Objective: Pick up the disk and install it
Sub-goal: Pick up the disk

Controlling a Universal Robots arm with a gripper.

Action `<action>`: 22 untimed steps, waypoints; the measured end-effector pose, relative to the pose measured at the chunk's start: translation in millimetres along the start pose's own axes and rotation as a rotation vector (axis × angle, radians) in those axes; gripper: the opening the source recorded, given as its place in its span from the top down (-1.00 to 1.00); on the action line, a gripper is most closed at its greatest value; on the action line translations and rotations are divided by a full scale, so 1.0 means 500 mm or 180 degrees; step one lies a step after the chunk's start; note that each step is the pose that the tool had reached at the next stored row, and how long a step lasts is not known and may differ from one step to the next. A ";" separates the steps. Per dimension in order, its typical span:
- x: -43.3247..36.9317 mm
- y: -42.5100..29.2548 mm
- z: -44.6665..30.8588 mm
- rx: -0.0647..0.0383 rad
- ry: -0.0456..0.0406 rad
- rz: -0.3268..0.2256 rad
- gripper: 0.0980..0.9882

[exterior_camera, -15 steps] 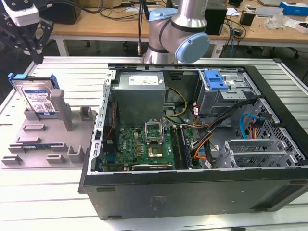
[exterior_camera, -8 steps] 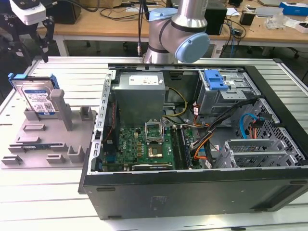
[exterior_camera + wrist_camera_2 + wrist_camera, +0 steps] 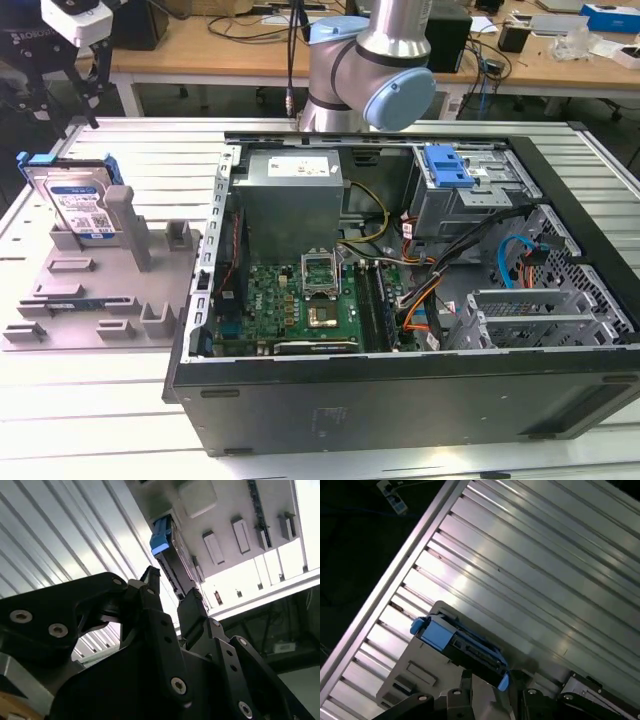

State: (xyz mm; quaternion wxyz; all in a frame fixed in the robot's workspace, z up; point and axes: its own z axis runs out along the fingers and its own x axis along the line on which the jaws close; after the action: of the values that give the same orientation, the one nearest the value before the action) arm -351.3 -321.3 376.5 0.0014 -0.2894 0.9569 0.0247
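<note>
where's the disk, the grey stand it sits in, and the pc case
disk [image 3: 80,203]: exterior view, on its white-and-blue label
grey stand [image 3: 95,283]: exterior view, on a bare part of its flat base
pc case [image 3: 400,405]: exterior view, on its black near side wall

Hand [image 3: 62,118] hangs above the disk [image 3: 75,200], fingers spread; the air between hand and disk is free. Disk stands upright in the gray fixture [image 3: 100,310], its top edge open from above. Gray post [image 3: 124,222] stands just beside the disk on the exterior view's right and crowds that side. Open room over the ribbed counter [image 3: 120,400] in front of the fixture. Computer case [image 3: 400,400] lies uncovered on top. Inside, cables [image 3: 480,240] cross the space below the drive cage [image 3: 470,200].
</note>
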 end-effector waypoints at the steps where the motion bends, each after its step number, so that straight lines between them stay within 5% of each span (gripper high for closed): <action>1: 0.000 0.000 0.000 -0.0001 0.0004 -0.0073 0.28; 5: 0.000 0.000 0.001 -0.0007 0.0021 -0.0442 0.24; 6: 0.000 0.000 0.001 -0.0009 0.0024 -0.0508 0.10; 13: 0.000 0.000 0.001 -0.0013 0.0036 -0.0777 0.10; 22: 0.000 0.000 0.002 -0.0027 0.0074 -0.1581 0.10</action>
State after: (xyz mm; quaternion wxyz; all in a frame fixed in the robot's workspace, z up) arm -351.3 -321.3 375.6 -0.0049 -0.5160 0.8562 0.0243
